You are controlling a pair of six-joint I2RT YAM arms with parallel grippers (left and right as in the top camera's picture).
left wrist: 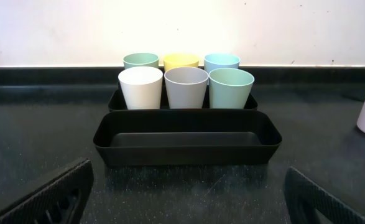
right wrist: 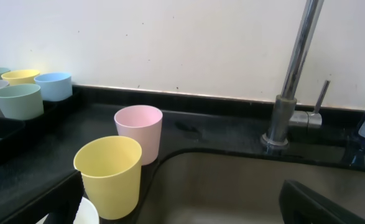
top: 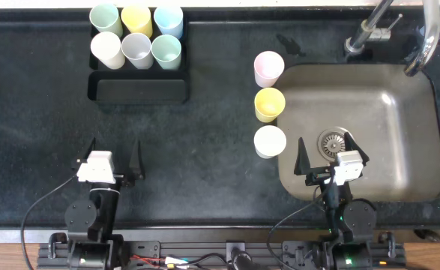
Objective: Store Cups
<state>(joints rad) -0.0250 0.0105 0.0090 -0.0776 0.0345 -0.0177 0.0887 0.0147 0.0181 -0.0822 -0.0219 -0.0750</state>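
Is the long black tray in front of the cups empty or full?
Empty. The long black plastic tray shows only its bare floor; the six pastel plastic cups stand behind it.

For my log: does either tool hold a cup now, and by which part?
Nothing is held. The left tool and right tool are both open and empty.

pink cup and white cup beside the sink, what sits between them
A yellow cup stands between the pink cup and the white cup on the counter; the top view shows it.
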